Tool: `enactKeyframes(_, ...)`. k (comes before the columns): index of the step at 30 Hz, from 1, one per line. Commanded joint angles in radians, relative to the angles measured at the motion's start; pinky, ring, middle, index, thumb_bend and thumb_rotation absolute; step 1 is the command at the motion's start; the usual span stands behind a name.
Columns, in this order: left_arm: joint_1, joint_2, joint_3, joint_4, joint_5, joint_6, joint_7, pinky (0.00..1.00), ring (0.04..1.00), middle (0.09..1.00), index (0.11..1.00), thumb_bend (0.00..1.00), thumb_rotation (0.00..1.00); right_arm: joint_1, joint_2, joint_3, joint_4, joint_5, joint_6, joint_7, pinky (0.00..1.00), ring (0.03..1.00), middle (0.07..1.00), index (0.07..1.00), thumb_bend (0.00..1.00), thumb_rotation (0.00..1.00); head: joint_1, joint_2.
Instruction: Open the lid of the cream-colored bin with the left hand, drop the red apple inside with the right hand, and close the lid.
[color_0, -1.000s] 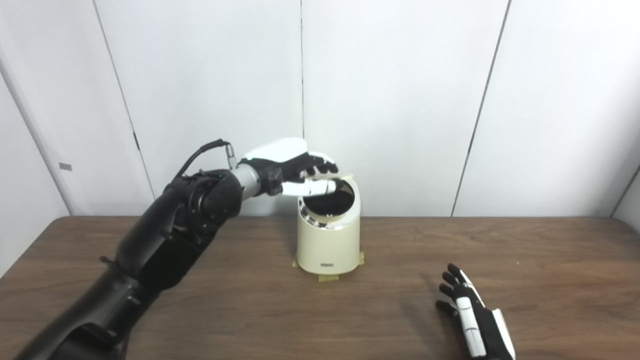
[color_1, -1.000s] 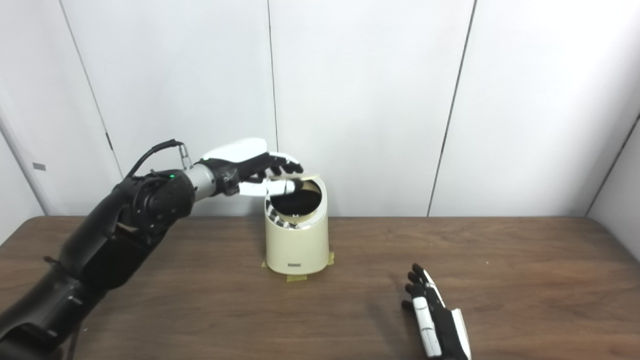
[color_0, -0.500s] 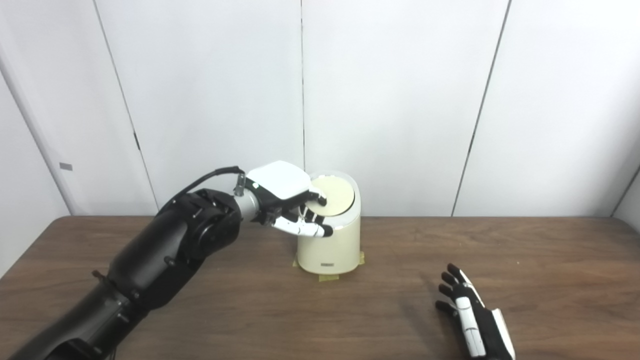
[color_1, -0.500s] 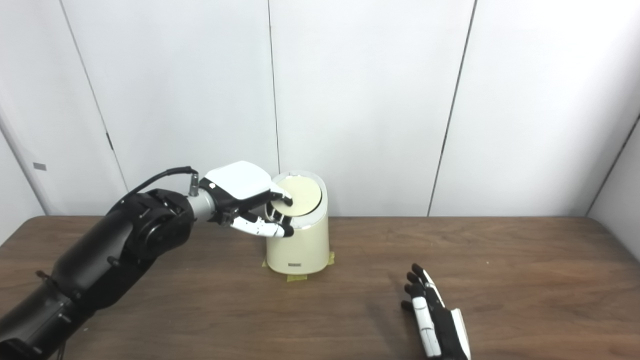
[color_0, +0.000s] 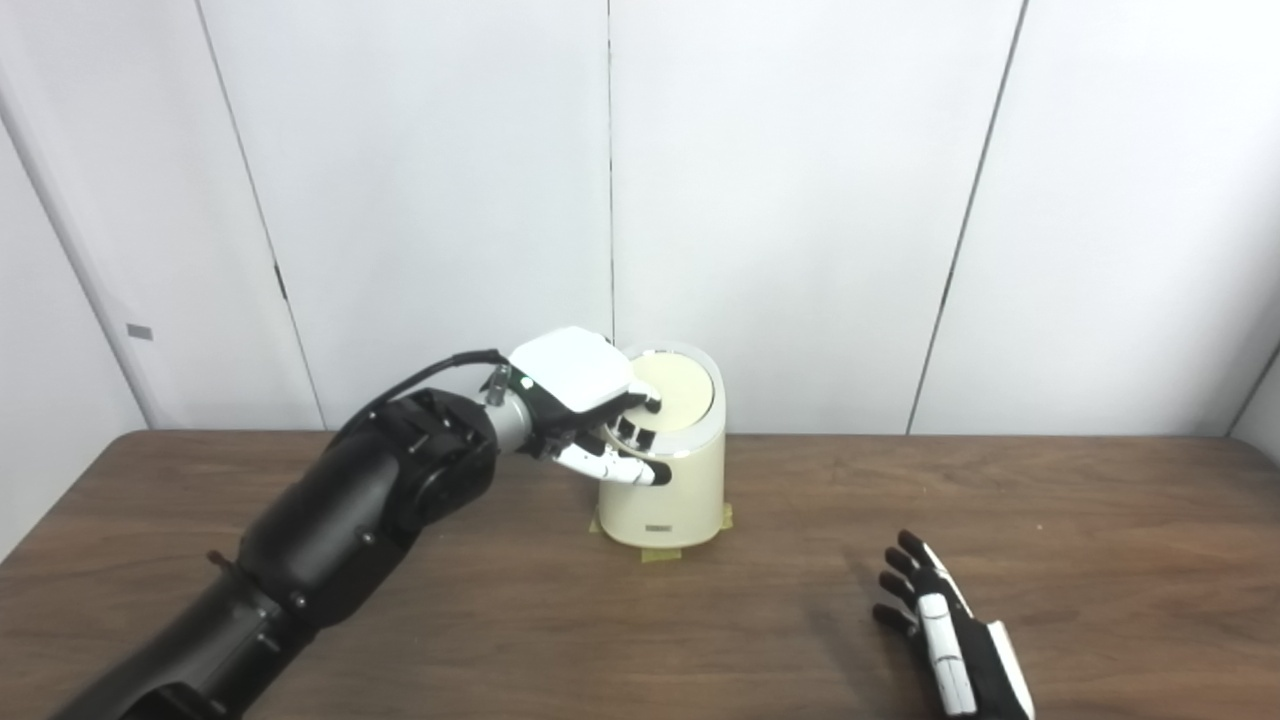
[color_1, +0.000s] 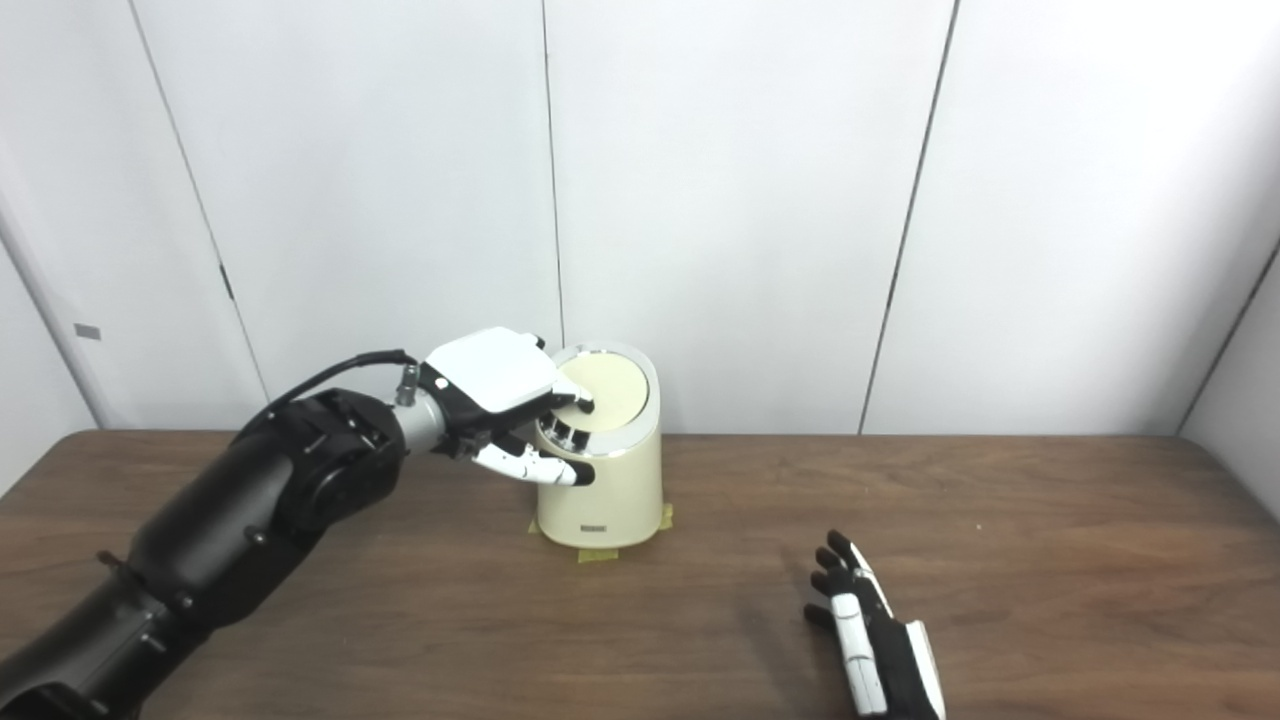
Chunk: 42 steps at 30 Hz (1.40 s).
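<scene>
Item: cream-colored bin (color_0: 662, 490), upright cylinder with a slanted top, standing at the far middle of the wooden worktop (color_0: 1100, 520) on patches of yellowish tape (color_0: 660, 553) that show at its base. Lid (color_0: 675, 392): lies flat in the bright rim, bin closed. Left hand (color_0: 580, 400): reaches in from the left and rests on the lid's left edge, fingers (color_0: 632, 432) curled down over the rim, thumb (color_0: 615, 465) stretched along the bin's upper left wall below; it presses on the lid and does not clasp it, and whether any fingertip hooks under the rim cannot be told. Right hand (color_1: 875, 650): hovers over the near right of the worktop, well apart from the bin, fingers loosely spread and pointing away, holding nothing. Red apple: not visible anywhere in either view (judged to be inside the closed bin, though the pictures cannot confirm this). Step in hand, as a judgement: the closing of the lid, at or very near its end, since the lid sits level in the rim with the left hand on top. Next move calls for: a clean lift of the left fingers straight off the rim without dragging the lid back up or nudging the light bin off its tape, then a retreat of the arm to the left.
</scene>
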Motion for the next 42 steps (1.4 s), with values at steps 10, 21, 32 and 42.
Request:
enactKeyframes(10, -0.012, 0.010, -0.077, 0.011, 0.141, -0.088, -0.041, 0.98, 0.861, 0.833, 0.826, 0.45, 0.85, -0.011, 0.006, -0.011, -0.038, 0.020, -0.001, 0.003, 0.79, 0.880, 0.899, 0.938, 0.51, 1.00, -0.002, 0.015)
enactKeyframes(21, 0.025, -0.003, 0.027, -0.048, 0.035, -0.051, -0.070, 0.98, 0.857, 0.824, 0.819, 0.50, 0.85, -0.021, 0.006, -0.015, -0.040, 0.036, 0.006, 0.002, 0.80, 0.887, 0.901, 0.938, 0.50, 1.00, -0.008, 0.024)
enactKeyframes(32, 0.213, -0.096, 0.423, -0.197, -0.318, 0.069, 0.169, 0.68, 0.797, 0.804, 0.771, 0.48, 0.50, -0.017, -0.001, -0.004, -0.049, 0.008, 0.031, 0.005, 0.76, 0.866, 0.887, 0.924, 0.49, 1.00, -0.011, 0.019)
enactKeyframes(42, 0.431, -0.208, 0.633, -0.371, -0.589, 0.216, 0.287, 0.83, 0.878, 0.907, 0.964, 0.38, 0.58, -0.022, -0.008, -0.023, -0.060, 0.056, 0.025, 0.023, 0.79, 0.886, 0.899, 0.923, 0.48, 0.97, -0.014, 0.023)
